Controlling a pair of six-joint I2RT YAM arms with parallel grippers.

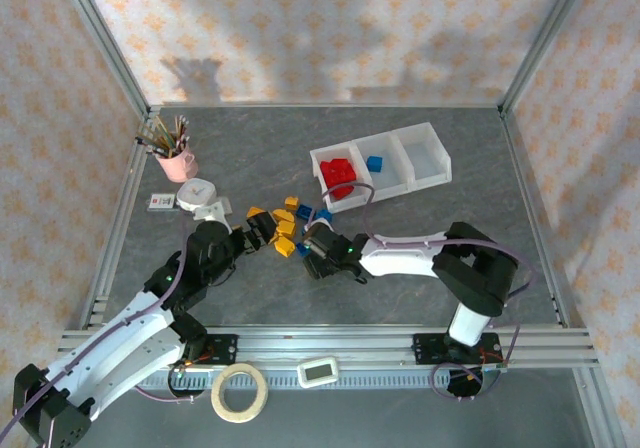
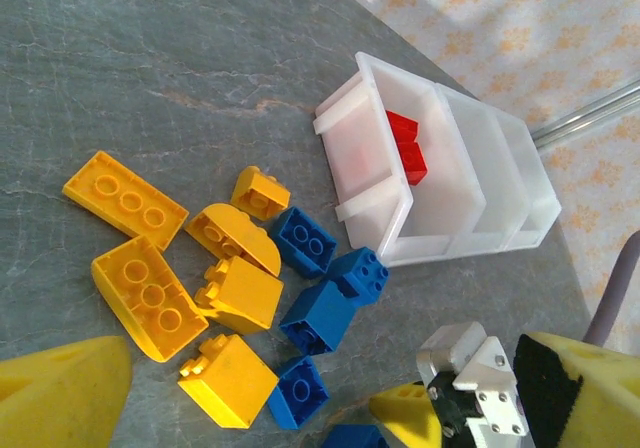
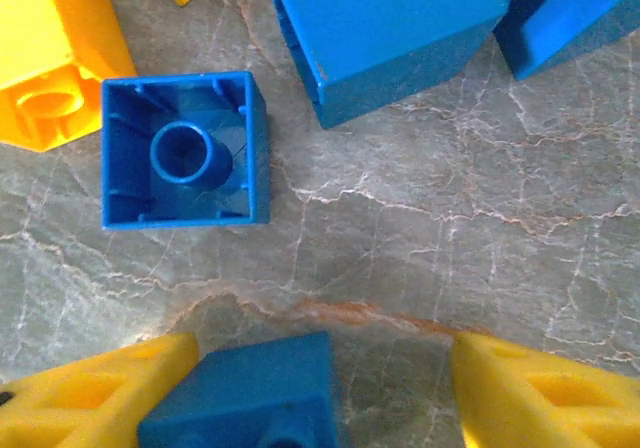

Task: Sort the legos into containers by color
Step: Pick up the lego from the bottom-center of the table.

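Observation:
The containers [image 1: 381, 172] are three joined white bins at the back right of the table. The left bin holds red legos [image 1: 338, 178], also seen in the left wrist view [image 2: 404, 145]; the middle bin holds one blue lego [image 1: 375, 164]. Several yellow legos [image 2: 150, 293] and blue legos [image 2: 318, 316] lie loose in a cluster [image 1: 285, 223] in front of the bins. My right gripper [image 3: 325, 393] is open and low over the table, with a blue brick [image 3: 245, 393] against its left finger and a gap to the right finger [image 3: 545, 393]. My left gripper [image 2: 325, 368] stands wide open over the cluster.
A pink cup of pencils [image 1: 177, 158] and a white round object [image 1: 197, 197] stand at the back left. A tape roll [image 1: 239, 391] and a small white device [image 1: 318, 371] lie on the near rail. The two grippers [image 1: 324, 256] are close together at the cluster.

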